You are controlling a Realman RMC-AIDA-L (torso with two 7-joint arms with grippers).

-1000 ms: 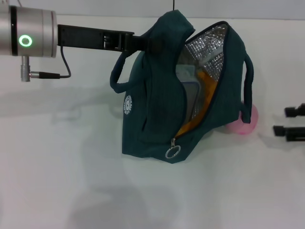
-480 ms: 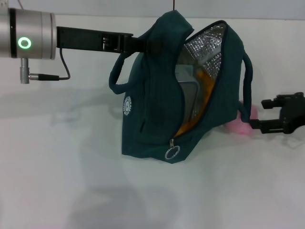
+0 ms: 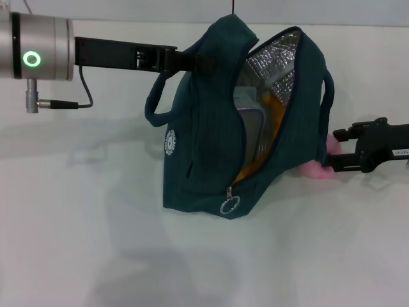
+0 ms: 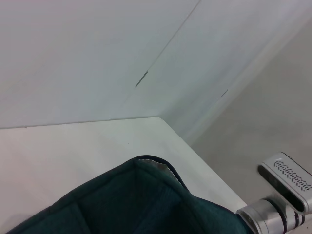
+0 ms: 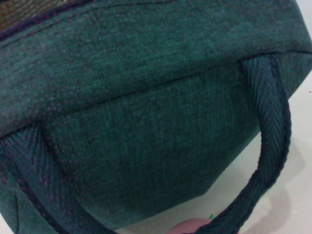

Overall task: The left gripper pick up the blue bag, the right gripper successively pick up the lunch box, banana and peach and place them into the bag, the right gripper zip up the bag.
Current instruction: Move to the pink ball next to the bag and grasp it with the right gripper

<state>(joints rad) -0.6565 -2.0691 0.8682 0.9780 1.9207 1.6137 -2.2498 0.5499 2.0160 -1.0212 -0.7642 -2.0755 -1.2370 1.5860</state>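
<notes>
White tabletop: your right gripper, fingers spread empty around the small pale-pink peach, could snag the dark teal-blue fabric bag just beside it, held by the left gripper.

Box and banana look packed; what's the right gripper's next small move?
Probably close on the peach: the right gripper is right at it beside the blue bag, which the left gripper holds open, with the lunch box and banana inside.

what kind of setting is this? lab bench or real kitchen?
Most likely a lab test bench: a bare white table against a plain white wall, with only the blue bag, held up by the left claw, and a peach by the right claw.
</notes>
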